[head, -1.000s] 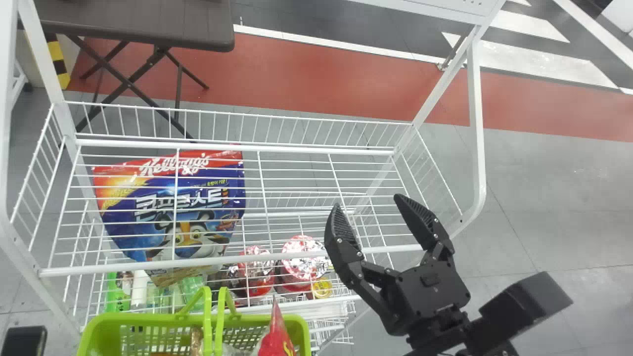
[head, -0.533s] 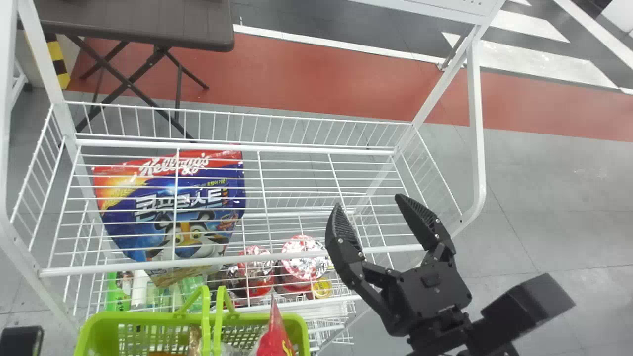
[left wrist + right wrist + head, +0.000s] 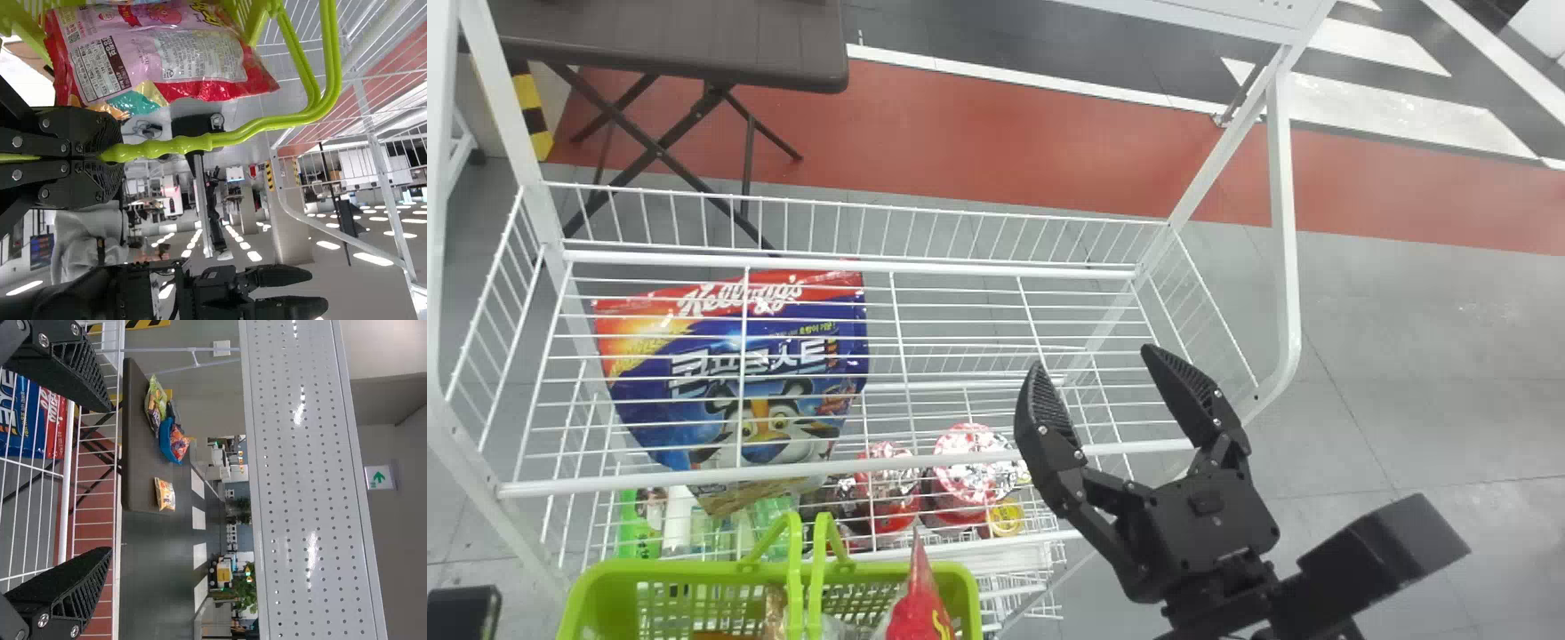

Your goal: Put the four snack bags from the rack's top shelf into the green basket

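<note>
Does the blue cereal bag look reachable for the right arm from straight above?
Probably not: the right gripper is open, but the wire shelf lies over the cereal bag, seemingly blocking it.

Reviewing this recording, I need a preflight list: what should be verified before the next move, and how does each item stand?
- Left hand secure on the basket handle: ok, shut on it.
- Right hand free: ok, open with nothing between its fingers.
- Red snack bag inside the green basket: ok.
- All four snack bags in: cannot tell, the head view cuts the basket off.
- Cereal bag outside the basket: ok, beneath shelf wires.
- Right hand clear of the rack's front rail: cannot tell, they overlap in the head view.
</note>
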Controlling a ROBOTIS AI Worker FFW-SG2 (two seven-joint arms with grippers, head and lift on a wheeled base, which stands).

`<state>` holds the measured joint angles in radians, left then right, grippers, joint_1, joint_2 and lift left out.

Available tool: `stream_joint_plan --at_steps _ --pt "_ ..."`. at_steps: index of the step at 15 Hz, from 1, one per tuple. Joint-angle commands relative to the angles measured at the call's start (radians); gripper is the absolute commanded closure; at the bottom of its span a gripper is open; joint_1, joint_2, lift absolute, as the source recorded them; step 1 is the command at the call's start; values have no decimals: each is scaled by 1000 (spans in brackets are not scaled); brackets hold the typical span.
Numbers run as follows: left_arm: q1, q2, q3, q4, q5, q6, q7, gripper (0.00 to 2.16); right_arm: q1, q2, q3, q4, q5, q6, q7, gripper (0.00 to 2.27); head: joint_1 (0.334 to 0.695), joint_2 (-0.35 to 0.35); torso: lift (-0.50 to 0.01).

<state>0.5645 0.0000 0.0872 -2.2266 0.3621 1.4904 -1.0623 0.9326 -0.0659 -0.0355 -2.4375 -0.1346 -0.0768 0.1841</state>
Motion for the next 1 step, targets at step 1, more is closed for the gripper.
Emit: stream_joint_plan --at_steps 1 --pt "0 -3 2 1 1 0 -1 2145 0 0 -1 0 0 -4 0 63 695 -350 0"
